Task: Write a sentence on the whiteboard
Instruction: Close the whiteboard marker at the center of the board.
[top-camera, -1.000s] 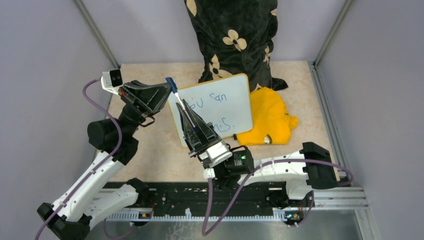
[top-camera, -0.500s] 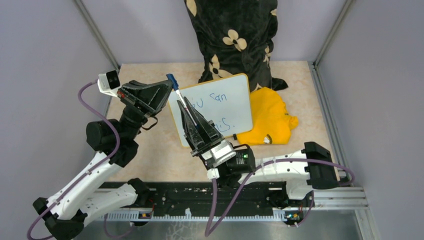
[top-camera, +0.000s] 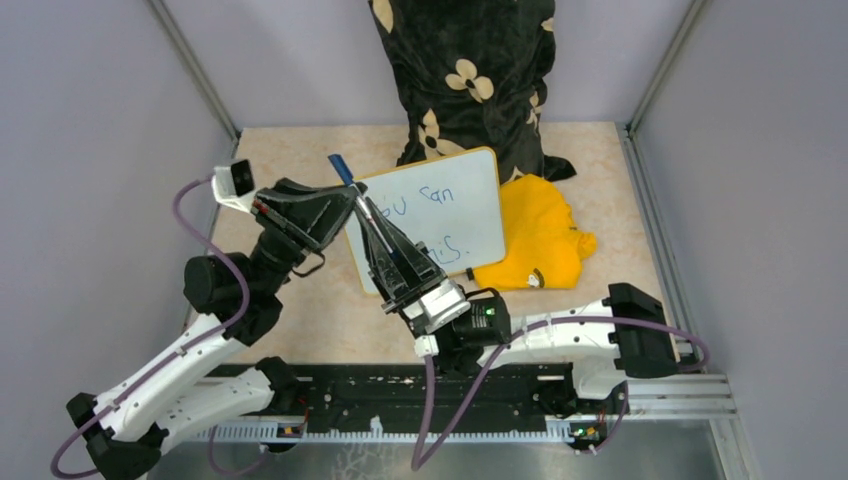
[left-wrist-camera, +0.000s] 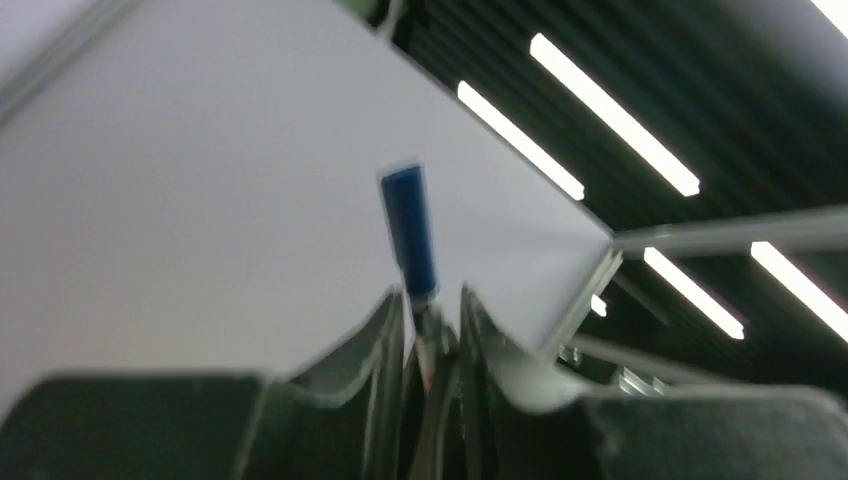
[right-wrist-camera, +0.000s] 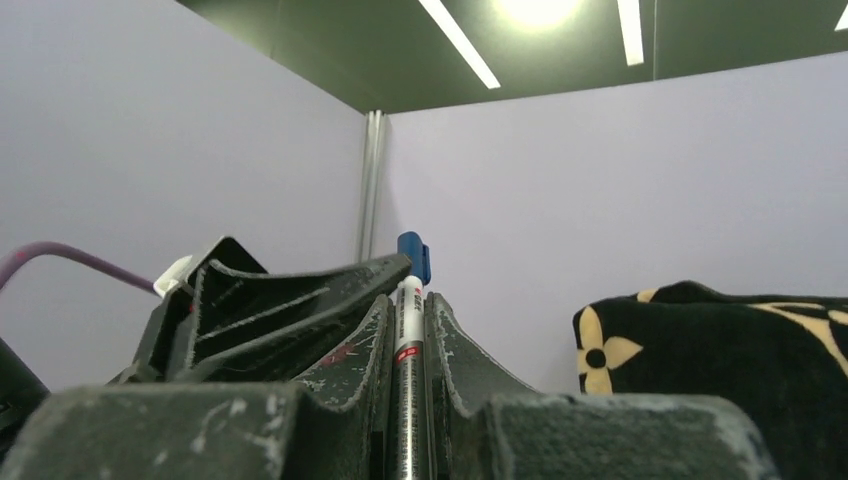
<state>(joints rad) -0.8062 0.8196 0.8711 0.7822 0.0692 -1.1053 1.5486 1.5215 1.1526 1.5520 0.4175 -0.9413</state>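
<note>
The whiteboard (top-camera: 465, 215) lies tilted on the table, with blue words partly showing: "can" above and "his." below; the rest is hidden by my right gripper. My right gripper (top-camera: 370, 212) hovers over the board's left edge, shut on a silver marker (right-wrist-camera: 408, 340) that points up and away. My left gripper (top-camera: 352, 195) comes from the left, with its tips at the marker's far end. It is opening by the blue cap (left-wrist-camera: 408, 235), which sticks out past its jaws (top-camera: 340, 166). The right wrist view shows the cap (right-wrist-camera: 414, 256) at the marker's end.
A yellow cloth (top-camera: 540, 240) lies against the board's right side. A black cloth with cream flowers (top-camera: 465, 70) hangs at the back, touching the board's far edge. Lilac walls close in the table on three sides.
My left gripper has swung right and slightly nearer, opening at the marker's end. My right gripper and the marker have barely moved.
</note>
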